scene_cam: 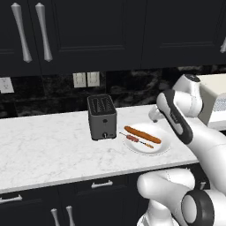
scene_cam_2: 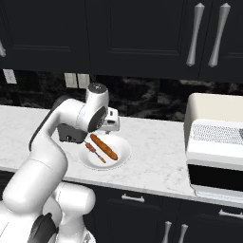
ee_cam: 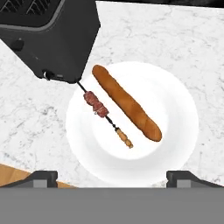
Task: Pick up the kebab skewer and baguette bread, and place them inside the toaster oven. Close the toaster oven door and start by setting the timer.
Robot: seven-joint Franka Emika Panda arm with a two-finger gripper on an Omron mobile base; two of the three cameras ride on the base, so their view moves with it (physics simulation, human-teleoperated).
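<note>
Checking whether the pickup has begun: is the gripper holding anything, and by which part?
Nothing is held. The gripper is open above the white plate; the thin kebab skewer and orange-brown baguette lie on it.

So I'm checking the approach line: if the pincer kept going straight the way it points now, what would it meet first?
Probably the white plate, with the open pincer aimed between the kebab skewer and the baguette bread; depth is unclear, so either could be touched first.

My kebab skewer (ee_cam: 107,115) and the orange-brown baguette bread (ee_cam: 126,102) lie side by side, apart, on a white plate (ee_cam: 175,127). The cream-white toaster oven (scene_cam_2: 216,142) stands well to their right on the table.
</note>
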